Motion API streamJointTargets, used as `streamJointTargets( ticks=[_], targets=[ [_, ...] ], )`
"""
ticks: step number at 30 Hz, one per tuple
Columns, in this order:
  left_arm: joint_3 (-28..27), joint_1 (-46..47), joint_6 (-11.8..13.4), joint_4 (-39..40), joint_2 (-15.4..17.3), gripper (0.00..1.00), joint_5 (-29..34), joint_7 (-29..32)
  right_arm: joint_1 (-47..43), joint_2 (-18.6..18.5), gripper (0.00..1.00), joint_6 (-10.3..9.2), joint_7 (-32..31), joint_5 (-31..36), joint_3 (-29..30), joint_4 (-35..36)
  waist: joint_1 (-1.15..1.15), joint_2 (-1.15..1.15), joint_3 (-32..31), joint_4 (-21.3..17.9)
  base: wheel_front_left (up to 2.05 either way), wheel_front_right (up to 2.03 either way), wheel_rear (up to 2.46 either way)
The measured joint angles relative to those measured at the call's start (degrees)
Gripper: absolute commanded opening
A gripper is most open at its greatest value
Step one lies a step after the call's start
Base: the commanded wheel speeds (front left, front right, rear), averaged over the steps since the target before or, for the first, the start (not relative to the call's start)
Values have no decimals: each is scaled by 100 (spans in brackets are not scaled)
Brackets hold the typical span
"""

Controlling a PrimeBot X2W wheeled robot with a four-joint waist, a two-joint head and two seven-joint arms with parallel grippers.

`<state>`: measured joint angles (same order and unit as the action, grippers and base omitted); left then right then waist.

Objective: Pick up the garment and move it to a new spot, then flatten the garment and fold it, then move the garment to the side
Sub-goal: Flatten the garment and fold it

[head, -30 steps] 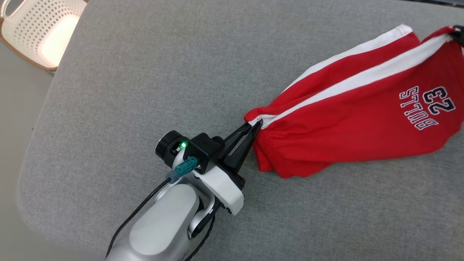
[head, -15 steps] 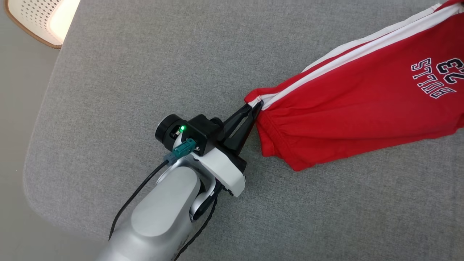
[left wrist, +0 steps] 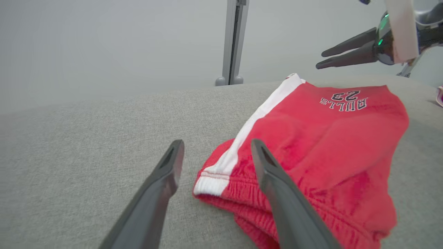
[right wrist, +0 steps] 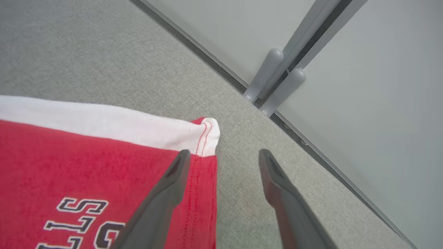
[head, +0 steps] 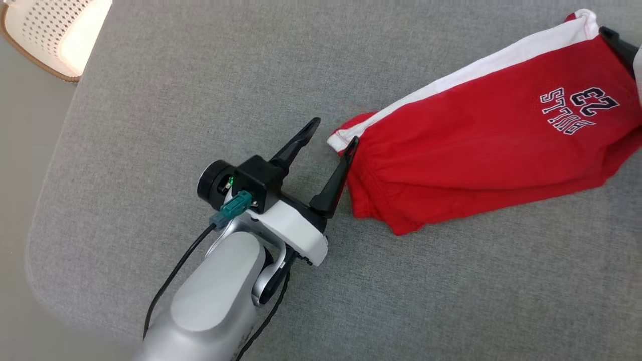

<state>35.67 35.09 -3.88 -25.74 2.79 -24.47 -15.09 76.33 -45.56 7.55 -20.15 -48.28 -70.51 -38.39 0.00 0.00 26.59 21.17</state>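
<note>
We see a pair of red cloth shorts with a white side stripe (head: 476, 145) lying on the big grey cloth table (head: 200, 100); they sit on the right part of the table in the head view, with some bumps and folds in them; dark letters and the number 23 are printed near one end.

The left gripper (head: 335, 133) is low by the bunched waist end of the shorts; its two long dark fingers are spread wide apart and pinch nothing; in the left wrist view the white corner of the waist lies between the fingers, and one finger (left wrist: 273, 176) sits over the red cloth; we cannot tell if it touches.

The right gripper (right wrist: 224, 154) is at the other end, by the leg hem; its fingers are spread wide too and hold nothing; one finger is over the red hem, the other is over bare grey table; the white corner of the stripe lies just past the tips.

A white plastic basket full of small holes (head: 45, 30) sits past the far left corner of the table; a grey metal post (left wrist: 232, 41) stands behind the table's far edge.
</note>
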Motion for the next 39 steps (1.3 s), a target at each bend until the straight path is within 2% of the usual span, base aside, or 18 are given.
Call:
streamJointTargets(
  ticks=[11,16,22,26,31,36,39],
  targets=[
    [-880,-736,231,112,268,100,87,0,-1111,848,100,-1,1897,-233,565,-647,0,0,-835,-446,0,0,0],
    [-1483,-1102,378,456,366,100,180,0,-1499,1270,100,0,3052,-113,966,-813,0,0,-1208,-746,0,0,0],
    [-2100,-1543,411,886,328,100,343,-4,-2056,1663,100,0,3488,207,1547,-969,0,0,-1547,-1060,0,0,0],
    [-2508,-1875,341,1234,221,100,523,-4,-2571,1881,100,0,3511,827,2809,-443,0,0,-1747,-1319,0,0,0],
    [-2921,-2303,171,1393,127,100,775,-4,-4057,2325,100,-2,3511,2105,4345,500,0,0,-1938,-1590,0,0,0],
    [-3163,-2605,5,1517,29,100,911,-5,-5259,2902,100,-2,3513,2995,5509,1350,0,0,-2106,-1726,0,0,0],
    [-3247,-2802,-57,1613,14,100,994,-4,-5823,3225,100,-5,3522,3416,5857,1700,0,0,-2196,-1767,0,0,0]
  ],
)
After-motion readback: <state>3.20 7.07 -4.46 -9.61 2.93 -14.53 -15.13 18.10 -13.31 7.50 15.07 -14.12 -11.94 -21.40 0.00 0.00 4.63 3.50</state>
